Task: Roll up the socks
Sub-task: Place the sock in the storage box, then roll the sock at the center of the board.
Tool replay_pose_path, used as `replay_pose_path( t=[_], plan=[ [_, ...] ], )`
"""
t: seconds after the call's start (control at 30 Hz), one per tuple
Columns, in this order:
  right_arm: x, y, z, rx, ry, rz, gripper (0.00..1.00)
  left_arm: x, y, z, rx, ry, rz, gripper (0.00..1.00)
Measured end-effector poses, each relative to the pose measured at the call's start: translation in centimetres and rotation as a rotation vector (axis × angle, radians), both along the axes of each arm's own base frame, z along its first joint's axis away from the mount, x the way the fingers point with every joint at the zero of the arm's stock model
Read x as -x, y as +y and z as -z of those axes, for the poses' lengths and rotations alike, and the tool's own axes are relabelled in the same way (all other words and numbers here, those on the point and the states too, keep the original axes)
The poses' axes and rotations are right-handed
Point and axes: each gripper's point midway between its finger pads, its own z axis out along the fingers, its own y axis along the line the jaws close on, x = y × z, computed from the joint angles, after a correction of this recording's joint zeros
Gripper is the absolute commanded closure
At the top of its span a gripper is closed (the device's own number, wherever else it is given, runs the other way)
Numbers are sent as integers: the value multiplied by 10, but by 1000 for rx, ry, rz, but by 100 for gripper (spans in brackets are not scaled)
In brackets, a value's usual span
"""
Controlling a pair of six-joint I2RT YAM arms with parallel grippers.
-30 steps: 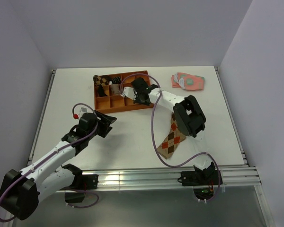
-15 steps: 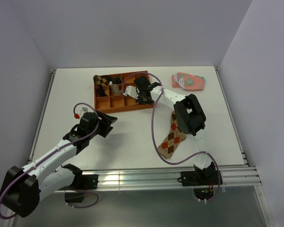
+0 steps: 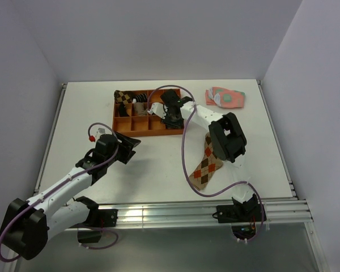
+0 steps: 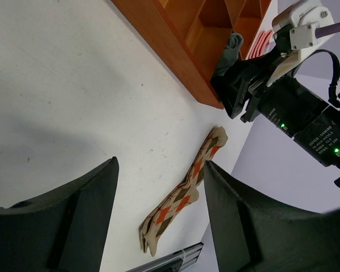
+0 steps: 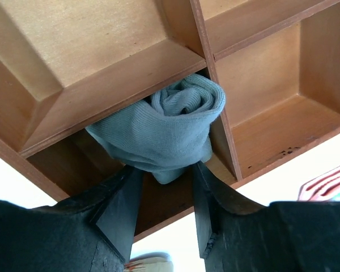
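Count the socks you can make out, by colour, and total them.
Argyle: 2, a flat sock on the table and a bundle in the tray
Grey: 2, rolls in the tray
Pink-green: 1 pile, counted as one
Total: at least 5; the tray's dark items are too small to tell.
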Motion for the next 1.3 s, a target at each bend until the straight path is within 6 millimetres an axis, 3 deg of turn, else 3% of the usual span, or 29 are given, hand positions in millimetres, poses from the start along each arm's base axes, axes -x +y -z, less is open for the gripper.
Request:
replay_pose_path(
  t=[0.63,0.83,0.97,1.13,1.2,1.3],
  plan=[
    [22,0,-32,-48,69,7,44,-3,-2,13,-11,35,7,33],
    [20,0,-55,-92,31,51,41,-4,-3,11,-9,31,6,33],
    [23,-7,-83,-137,-20,114,43,-5,-2,10,-12,28,7,33],
    [75,-38,-102,-180,-26,161,47,-5,0,3,-15,0,12,33],
    [102,-51,-96,-183,4,161,48,-6,1,-4,-9,-24,13,33],
    [145,-67,-70,-157,74,148,49,-5,2,-14,-4,-57,16,32]
  ],
)
